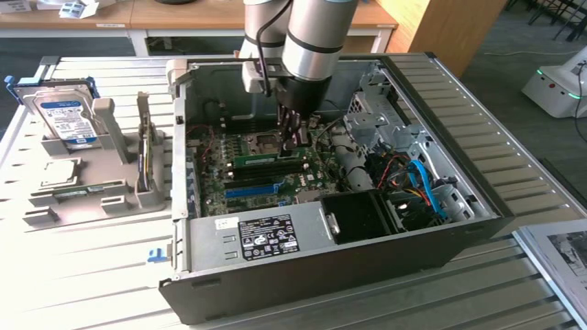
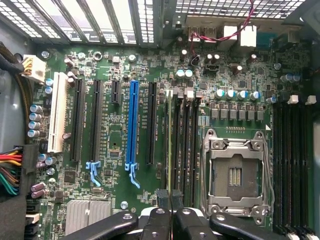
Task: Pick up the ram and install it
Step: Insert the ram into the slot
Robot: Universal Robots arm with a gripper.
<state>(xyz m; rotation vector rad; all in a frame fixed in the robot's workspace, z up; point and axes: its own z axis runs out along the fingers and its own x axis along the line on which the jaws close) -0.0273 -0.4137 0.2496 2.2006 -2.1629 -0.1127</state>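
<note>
Pincer (image 2: pixel 171 199) at ram (image 2: pixel 170 135), PC (image 1: pixel 321 275) on slatted table (image 1: pixel 92 275)

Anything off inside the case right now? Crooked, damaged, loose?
Nothing damaged or spilled. The ram stands on edge, in line with its slot beside the CPU socket, with the shut gripper at one end. One oddity: that socket is bare, no processor in it. Full seating cannot be judged.

A white slatted table (image 1: pixel 82 275) takes the front of the room. Behind it stand light wooden desks (image 1: pixel 183 17) and a wooden cabinet (image 1: pixel 449 27) on a dark grey floor (image 1: pixel 513 58). The light is bright and even.
</note>
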